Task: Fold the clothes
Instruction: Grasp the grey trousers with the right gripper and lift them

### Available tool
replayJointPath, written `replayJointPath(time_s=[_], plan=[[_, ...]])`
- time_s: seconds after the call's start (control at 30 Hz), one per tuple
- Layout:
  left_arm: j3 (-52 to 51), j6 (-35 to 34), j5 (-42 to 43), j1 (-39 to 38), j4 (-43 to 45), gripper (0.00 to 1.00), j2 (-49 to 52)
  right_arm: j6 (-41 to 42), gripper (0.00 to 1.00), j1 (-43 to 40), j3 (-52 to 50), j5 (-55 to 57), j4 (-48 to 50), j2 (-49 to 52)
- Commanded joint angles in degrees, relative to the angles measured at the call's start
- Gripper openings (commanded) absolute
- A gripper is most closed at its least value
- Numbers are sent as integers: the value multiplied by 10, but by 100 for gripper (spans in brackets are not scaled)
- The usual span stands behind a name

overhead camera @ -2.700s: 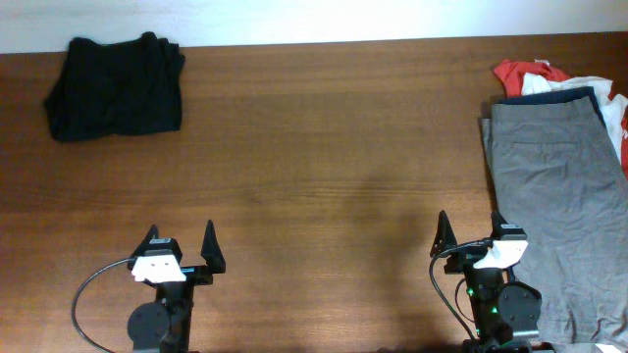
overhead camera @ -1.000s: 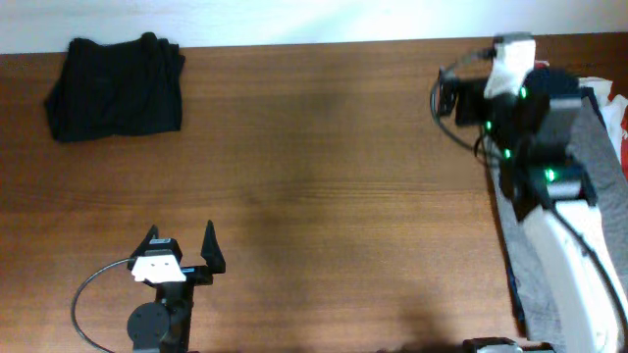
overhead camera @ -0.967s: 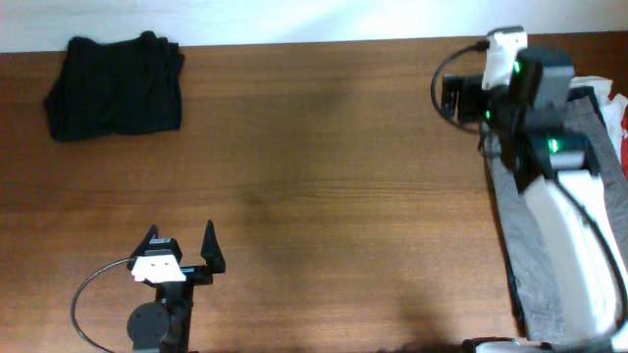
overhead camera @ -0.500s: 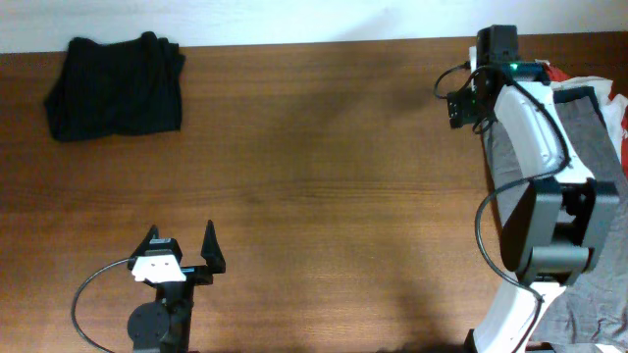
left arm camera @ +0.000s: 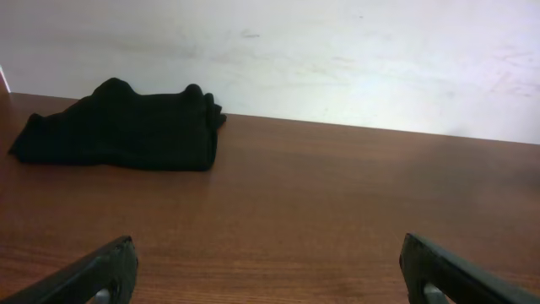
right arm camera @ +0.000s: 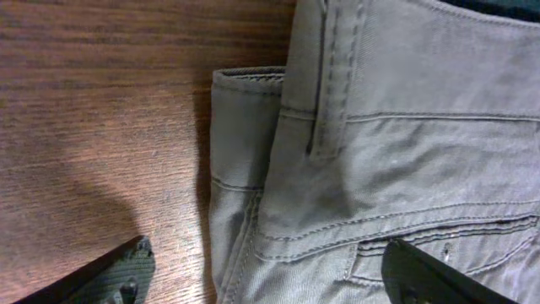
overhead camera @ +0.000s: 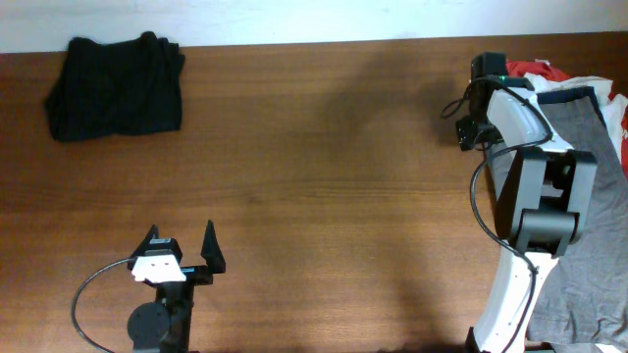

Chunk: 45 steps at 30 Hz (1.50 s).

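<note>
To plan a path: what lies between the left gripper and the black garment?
Only bare table between left gripper and black garment, per the overhead view.

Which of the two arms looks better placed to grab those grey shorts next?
Probably the right: the right gripper hangs open just above a waistband corner of the grey shorts, while the left gripper sits open far across the table.

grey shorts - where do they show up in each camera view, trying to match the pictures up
Overhead: the grey shorts run down the right edge of the wooden table.
Left wrist: not in it; only the black garment shows, far left.
Right wrist: the grey shorts fill the right side, with a waistband corner at top centre.
Shared landmark: the wooden table, in all three views.
</note>
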Motion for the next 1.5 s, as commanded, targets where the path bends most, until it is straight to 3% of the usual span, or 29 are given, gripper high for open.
replayJointPath(time_s=[0.0,0.07,0.37,0.43,0.6,0.93,1.23,1.33,1.4,1.47], plan=[[-3,9,6,2,0,99,-3,2,80,-2,4,21,6,9],[-3,9,6,2,-1,99,-3,2,73,-2,4,29,6,10],[-3,9,6,2,-1,99,-3,2,72,-2,4,31,0,25],[-3,9,6,2,-1,99,-3,2,66,-2,3,31,0,29],[-3,9,6,2,-1,99,-3,21,5,-1,5,62,0,29],[-3,9,6,2,-1,99,-3,97,4,-16,155,74,-91,-8],[-3,9,6,2,-1,99,-3,97,4,-9,163,42,-107,-156],[-3,9,6,2,-1,99,-3,97,4,46,163,9,-107,-187],[-3,9,6,2,-1,99,-3,97,4,115,163,-4,-106,-193],[-3,9,6,2,-1,99,-3,103,4,217,163,-92,-96,-192]])
